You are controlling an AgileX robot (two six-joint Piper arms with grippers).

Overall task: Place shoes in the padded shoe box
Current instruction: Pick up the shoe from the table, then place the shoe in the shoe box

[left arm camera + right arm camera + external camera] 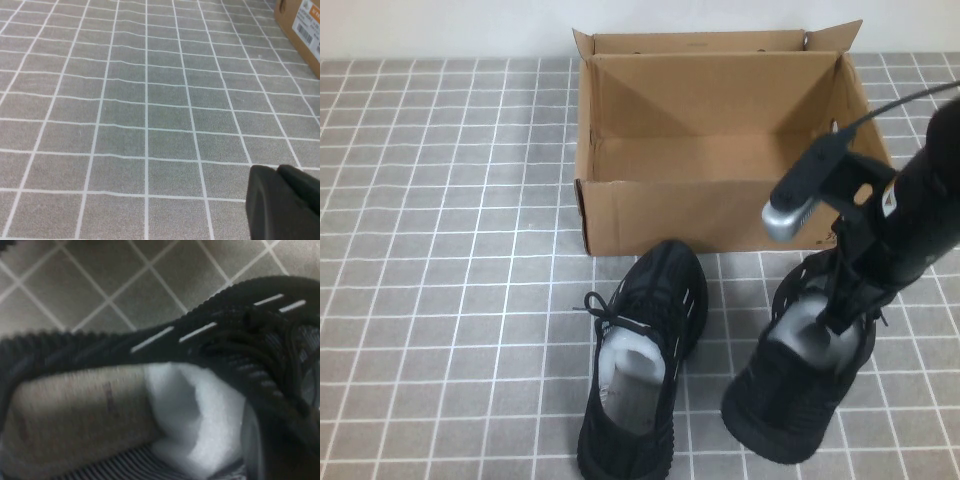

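Note:
The open brown shoe box (720, 215) stands at the back of the table, and its corner shows in the left wrist view (300, 25). One black sneaker (645, 360) lies in front of it with white paper inside. My right gripper (840, 318) reaches into the opening of the other sneaker (790, 400) and is shut on its collar; that shoe looks tipped up. In the right wrist view this shoe (150, 340) fills the frame, with white dashes and paper stuffing (200, 420). My left gripper (282, 200) is shut and empty over bare cloth, outside the high view.
Grey tiled cloth (440, 250) covers the table, with open room to the left of the box and shoes. The box flaps stand open at the back. The right arm's cable (895, 100) hangs over the box's right wall.

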